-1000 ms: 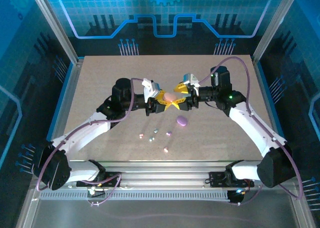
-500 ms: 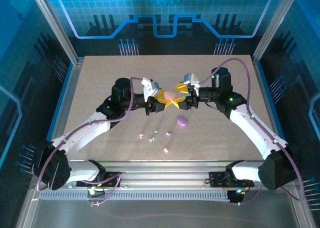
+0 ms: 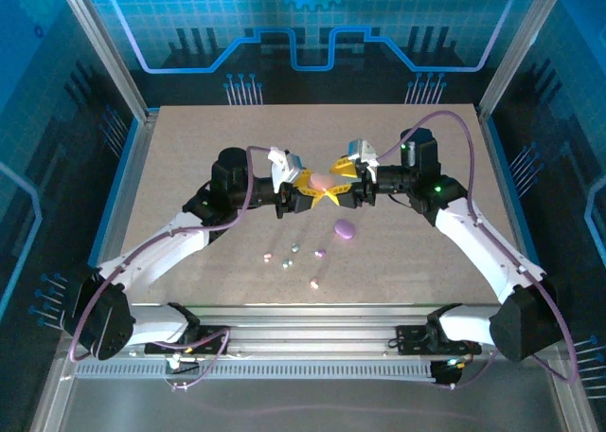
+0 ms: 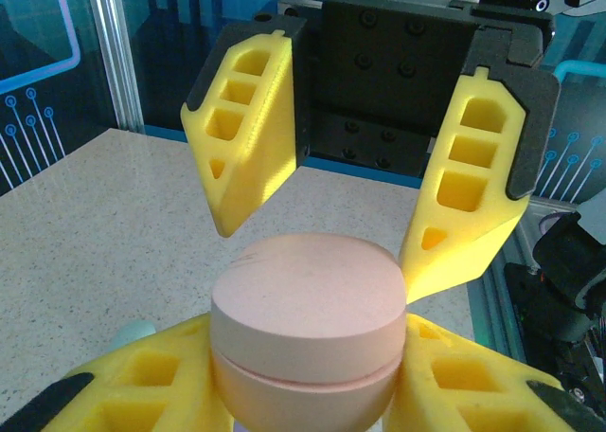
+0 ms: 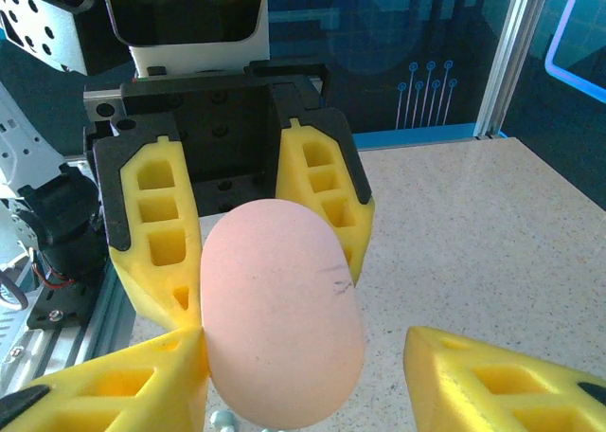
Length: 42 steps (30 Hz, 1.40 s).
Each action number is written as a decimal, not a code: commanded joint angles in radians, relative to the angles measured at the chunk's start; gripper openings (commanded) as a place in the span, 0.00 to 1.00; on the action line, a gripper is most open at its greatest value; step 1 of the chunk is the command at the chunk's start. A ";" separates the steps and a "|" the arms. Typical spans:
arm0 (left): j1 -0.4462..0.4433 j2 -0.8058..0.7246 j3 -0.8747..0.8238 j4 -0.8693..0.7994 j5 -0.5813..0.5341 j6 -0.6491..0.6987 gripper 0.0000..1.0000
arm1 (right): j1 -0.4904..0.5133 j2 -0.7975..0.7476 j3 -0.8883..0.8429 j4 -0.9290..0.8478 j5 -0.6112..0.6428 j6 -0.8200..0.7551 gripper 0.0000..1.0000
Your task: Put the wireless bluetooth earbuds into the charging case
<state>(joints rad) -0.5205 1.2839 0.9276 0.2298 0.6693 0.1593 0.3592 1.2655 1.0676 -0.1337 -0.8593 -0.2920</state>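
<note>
A pink oval charging case (image 3: pixel 322 182), lid shut, hangs above the table's middle. My left gripper (image 3: pixel 315 188) is shut on it: in the left wrist view both yellow fingers (image 4: pixel 142 385) press the case (image 4: pixel 308 309) at its sides. My right gripper (image 3: pixel 333 183) faces it from the right and stands open around the case (image 5: pixel 279 318). One right finger (image 5: pixel 142 375) touches the case, while the other stands apart from it. Several tiny earbuds (image 3: pixel 295 247) lie on the table nearer the arm bases, one pink earbud (image 3: pixel 313 283) nearest.
A purple oval case (image 3: pixel 344 228) lies on the table just right of the earbuds. The speckled tabletop (image 3: pixel 189 148) is bounded by aluminium posts and blue walls. Both arms meet over the table's middle.
The right gripper's jaws have narrowed slightly around the pink case. The left gripper and the case have stayed in place.
</note>
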 commanded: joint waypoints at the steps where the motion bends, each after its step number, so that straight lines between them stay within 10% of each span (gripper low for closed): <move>1: -0.018 -0.001 0.000 -0.035 0.113 0.020 0.33 | -0.011 -0.021 0.009 0.062 0.111 -0.003 0.56; 16: -0.018 -0.002 -0.002 -0.015 0.116 0.003 0.33 | 0.024 -0.021 0.029 -0.021 0.203 -0.107 0.55; 25: -0.019 -0.003 -0.012 -0.012 0.095 0.013 0.33 | 0.029 0.018 0.137 -0.219 0.047 -0.183 0.51; 42: 0.067 0.009 -0.232 0.525 -0.078 -0.260 0.32 | -0.066 -0.092 0.186 -0.216 0.361 0.361 0.61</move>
<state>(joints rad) -0.4889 1.2858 0.7296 0.5358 0.6308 0.0002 0.3241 1.1690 1.2358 -0.2630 -0.6060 -0.0937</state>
